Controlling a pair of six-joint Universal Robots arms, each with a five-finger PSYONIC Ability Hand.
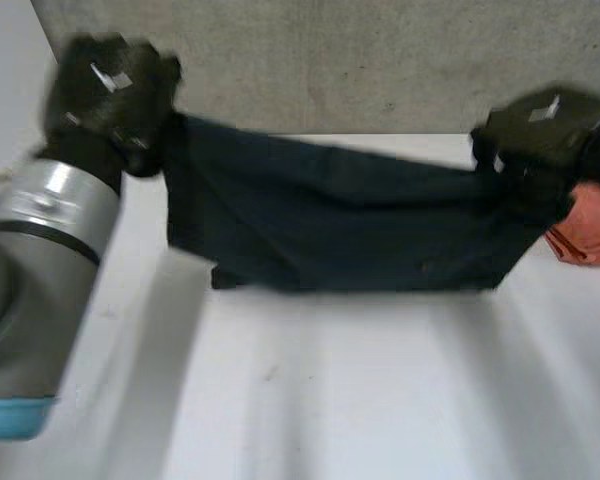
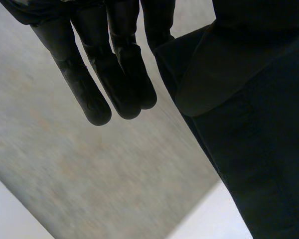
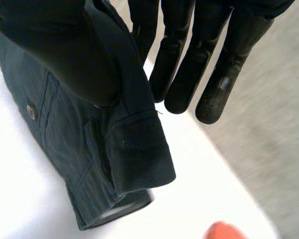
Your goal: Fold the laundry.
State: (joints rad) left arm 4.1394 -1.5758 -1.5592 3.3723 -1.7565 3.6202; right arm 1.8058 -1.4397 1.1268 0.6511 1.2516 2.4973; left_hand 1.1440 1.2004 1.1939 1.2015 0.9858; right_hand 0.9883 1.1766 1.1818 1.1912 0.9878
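Observation:
A dark navy garment [image 1: 350, 220] with a button and seams hangs stretched between my two hands, its lower edge sagging just above the white table [image 1: 330, 390]. My left hand [image 1: 105, 95] holds its top left corner, raised near the back wall. In the left wrist view the hand [image 2: 114, 64] has straight fingers, and the thumb pins the garment [image 2: 259, 164] beside them. My right hand [image 1: 540, 130] holds the top right corner. In the right wrist view that hand [image 3: 199, 55] pinches the garment's [image 3: 99, 144] waistband between thumb and straight fingers.
An orange cloth [image 1: 592, 232] lies on the table at the far right, just behind my right hand; it lies below the fingertips in the right wrist view [image 3: 224, 231]. A grey wall [image 1: 360, 60] runs along the table's back edge.

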